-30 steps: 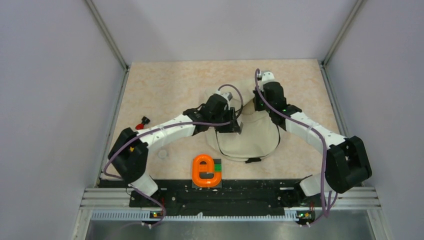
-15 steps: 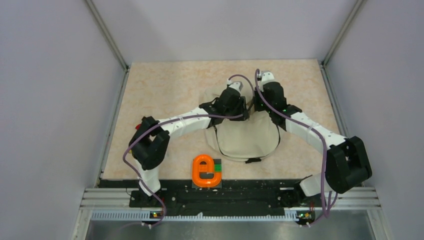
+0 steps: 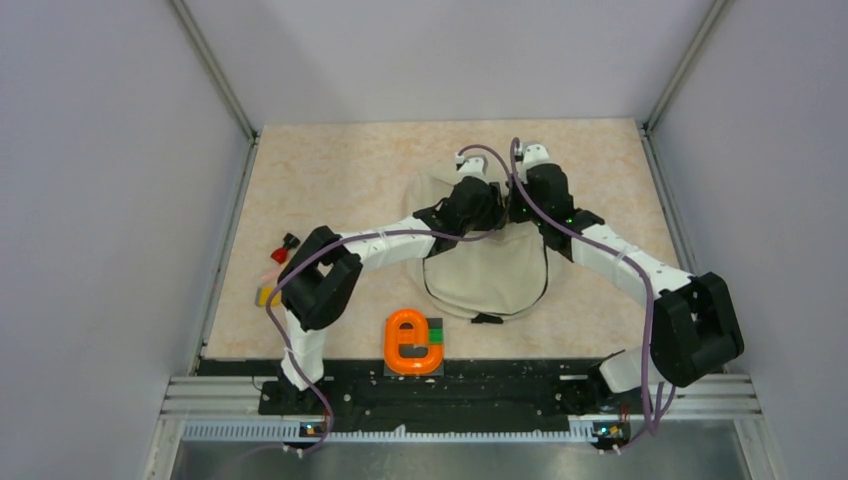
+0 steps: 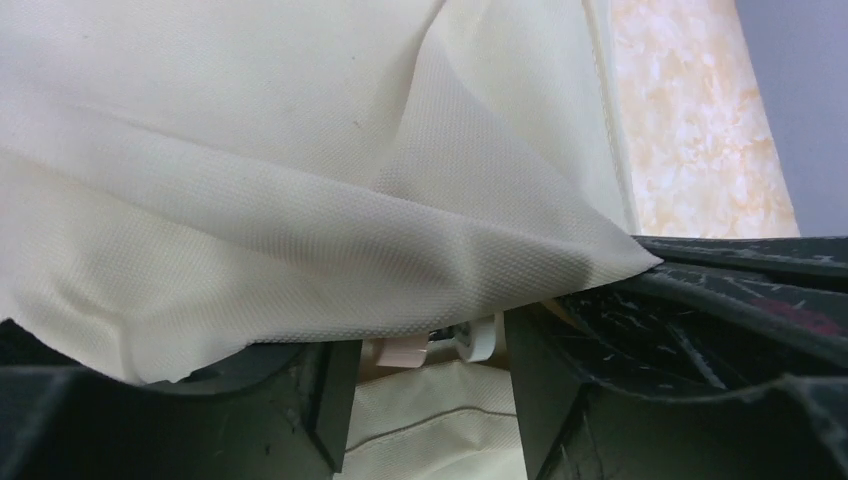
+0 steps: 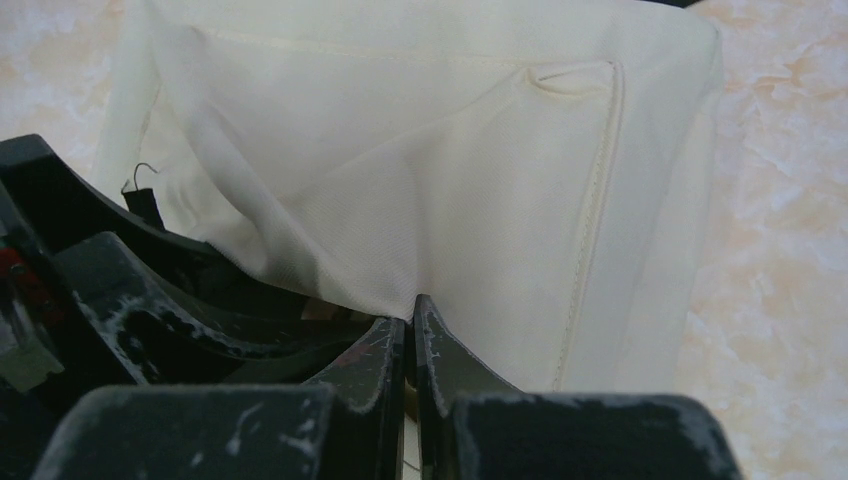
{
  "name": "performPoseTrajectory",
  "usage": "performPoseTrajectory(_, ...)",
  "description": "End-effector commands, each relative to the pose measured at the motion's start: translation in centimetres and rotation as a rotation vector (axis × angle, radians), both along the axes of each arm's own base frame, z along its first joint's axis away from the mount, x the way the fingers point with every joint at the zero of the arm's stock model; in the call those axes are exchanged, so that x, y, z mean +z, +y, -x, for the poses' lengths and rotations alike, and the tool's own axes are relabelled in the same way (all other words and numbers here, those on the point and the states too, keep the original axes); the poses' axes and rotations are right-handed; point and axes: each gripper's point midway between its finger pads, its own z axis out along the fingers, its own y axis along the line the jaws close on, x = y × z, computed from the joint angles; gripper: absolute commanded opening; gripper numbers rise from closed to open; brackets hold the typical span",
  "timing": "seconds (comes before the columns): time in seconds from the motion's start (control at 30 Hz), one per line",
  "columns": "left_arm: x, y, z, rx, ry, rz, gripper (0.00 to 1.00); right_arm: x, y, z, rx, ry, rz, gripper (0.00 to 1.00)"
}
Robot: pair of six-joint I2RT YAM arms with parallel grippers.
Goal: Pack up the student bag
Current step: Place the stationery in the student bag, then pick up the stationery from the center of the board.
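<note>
table [image 3: 330,180]: pale marbled beige, boxed in by grey walls [image 3: 440,55] on three sides
bag [image 3: 487,280]: cream, slumped centre-right on the table
left gripper [image 4: 430,350]: fingers spread, bag fabric draped over them
right gripper [image 5: 410,325]: pinched shut on a bag fold
orange block [image 3: 412,341]: parked lower centre, at the table's near edge

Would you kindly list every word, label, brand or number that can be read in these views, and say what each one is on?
"e": only the outline of the orange object at the table's near edge looks like this letter; no print on it is readable.
Bag: no label or lettering shows in any view.
Red item and yellow item: too small to read.
</note>
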Motion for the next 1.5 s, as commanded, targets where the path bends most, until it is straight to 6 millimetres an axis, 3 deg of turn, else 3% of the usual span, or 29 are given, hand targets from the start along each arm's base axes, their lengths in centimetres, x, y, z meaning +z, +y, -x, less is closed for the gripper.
performPoseTrajectory(0.0,2.1,0.6,-2.0,0.046,-0.085,0.021,0.61,4.2,0.7,-1.0,0.006,-0.097,-0.073,0.00)
performPoseTrajectory(0.13,2.7,1.0,-0.1,-0.018,-0.093,0.040,0.68,4.0,0.7,-1.1,0.006,-0.095,-0.069,0.00)
performPoseTrajectory(0.37,4.0,2.5,3.4,-0.112,-0.137,0.022,0.68,3.5,0.6,-1.0,0.003,-0.085,-0.061,0.00)
performPoseTrajectory(0.53,7.0,4.7,5.8,-0.138,-0.177,0.014,0.68,3.2,0.5,-1.0,-0.002,-0.081,-0.056,0.00)
performPoseTrajectory(0.63,7.3,7.2,7.6,-0.130,-0.154,-0.028,0.69,3.1,0.4,-0.9,-0.004,-0.078,-0.055,0.00)
performPoseTrajectory(0.87,3.5,17.9,12.0,0.097,0.080,-0.301,0.70,2.4,0.6,-0.7,0.007,-0.062,-0.055,0.00)
performPoseTrajectory(1.1,-1.2,28.2,16.6,0.406,0.377,-0.352,0.69,1.8,0.6,-0.7,0.009,-0.049,-0.052,0.00)
performPoseTrajectory(1.3,-3.5,33.8,18.5,0.609,0.423,-0.313,0.65,1.5,0.7,-0.7,0.013,-0.041,-0.051,0.00)
performPoseTrajectory(1.47,-6.3,35.8,19.6,0.676,0.494,-0.344,0.62,1.3,1.0,-0.7,0.020,-0.037,-0.061,0.00)
